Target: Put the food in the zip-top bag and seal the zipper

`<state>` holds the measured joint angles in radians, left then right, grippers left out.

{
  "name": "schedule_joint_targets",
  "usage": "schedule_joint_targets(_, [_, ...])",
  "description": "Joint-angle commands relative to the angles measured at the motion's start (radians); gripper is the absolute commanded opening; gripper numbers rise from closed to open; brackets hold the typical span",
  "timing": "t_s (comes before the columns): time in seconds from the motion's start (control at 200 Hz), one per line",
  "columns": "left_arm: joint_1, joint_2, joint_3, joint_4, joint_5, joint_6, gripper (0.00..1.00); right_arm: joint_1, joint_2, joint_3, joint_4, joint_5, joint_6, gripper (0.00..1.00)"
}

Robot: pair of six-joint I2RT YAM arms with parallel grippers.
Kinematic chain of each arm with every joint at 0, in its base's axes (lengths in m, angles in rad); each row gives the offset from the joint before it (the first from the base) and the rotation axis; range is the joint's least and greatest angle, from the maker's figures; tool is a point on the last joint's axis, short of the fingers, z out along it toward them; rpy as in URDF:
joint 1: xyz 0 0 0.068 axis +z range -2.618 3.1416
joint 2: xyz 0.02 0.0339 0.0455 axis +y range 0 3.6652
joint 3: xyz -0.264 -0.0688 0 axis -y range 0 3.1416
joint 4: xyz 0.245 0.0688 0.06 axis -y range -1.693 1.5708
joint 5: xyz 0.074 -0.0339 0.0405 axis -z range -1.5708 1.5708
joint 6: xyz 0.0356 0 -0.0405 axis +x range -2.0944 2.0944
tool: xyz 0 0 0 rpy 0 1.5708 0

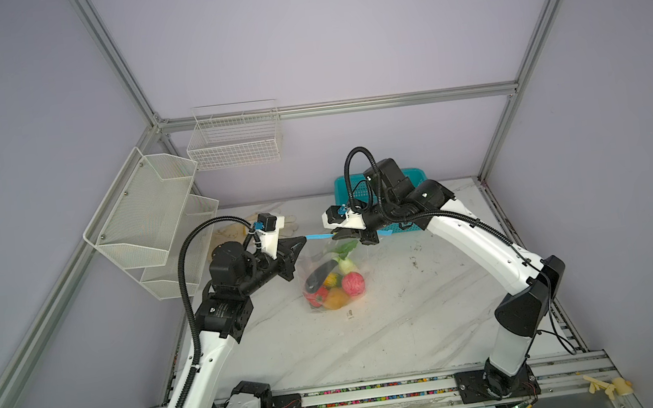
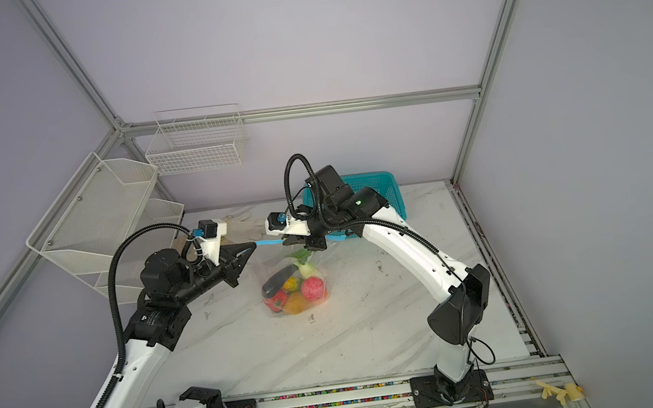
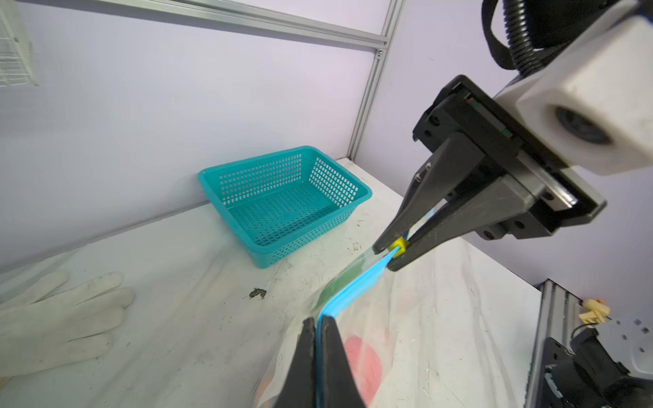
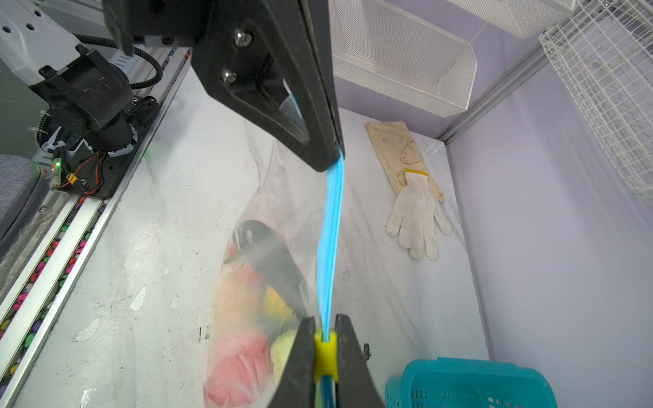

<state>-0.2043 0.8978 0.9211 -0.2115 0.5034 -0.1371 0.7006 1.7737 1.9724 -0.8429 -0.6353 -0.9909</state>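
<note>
Your left gripper [image 3: 318, 319] has its jaws pressed together on the near end of the zipper [image 4: 332, 226], the blue strip caught flat between the fingertips. Your right gripper [image 4: 325, 326] pinches the yellow slider [image 4: 325, 353] between its tips, a short way along the same strip. The strip runs taut from one grip to the other, and in a top view a further length of it trails past the slider toward three o'clock. Below it the zip-top bag [image 1: 326, 272] sags toward six o'clock, and its loaded bottom appears to rest on the table [image 1: 414, 329]. The food [image 1: 336, 285] is all inside: eggplant, red, pink, orange, yellow, and white-and-green pieces show through the plastic. No pieces lie loose on the table, and the teal basket [image 3: 282, 205] at one o'clock of the bag looks empty. So the filling seems done, and sealing is what's left. The slider sits partway along, and you can't tell from here which stretch is already closed. A white glove [image 4: 418, 219] lies at ten o'clock, well apart.
</note>
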Motion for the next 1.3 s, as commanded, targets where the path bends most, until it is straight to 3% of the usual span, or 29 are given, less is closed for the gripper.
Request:
schedule_joint_targets(0.0, [0.022, -0.025, -0.03, 0.005, -0.229, 0.02, 0.0, -0.03, -0.023, 0.012, -0.041, 0.02, 0.006, 0.05])
schedule_joint_targets(0.22, [0.023, -0.03, -0.018, -0.018, -0.4, 0.018, 0.0, -0.039, -0.035, -0.007, -0.036, 0.05, 0.013, 0.05])
schedule_joint_targets(0.66, [0.028, -0.027, 0.002, -0.081, -0.641, 0.009, 0.0, -0.05, -0.049, -0.021, -0.033, 0.074, 0.023, 0.05])
schedule_joint_targets(1.295, [0.052, -0.022, 0.022, -0.102, -0.691, -0.006, 0.0, -0.086, -0.112, -0.092, -0.013, 0.123, 0.035, 0.07])
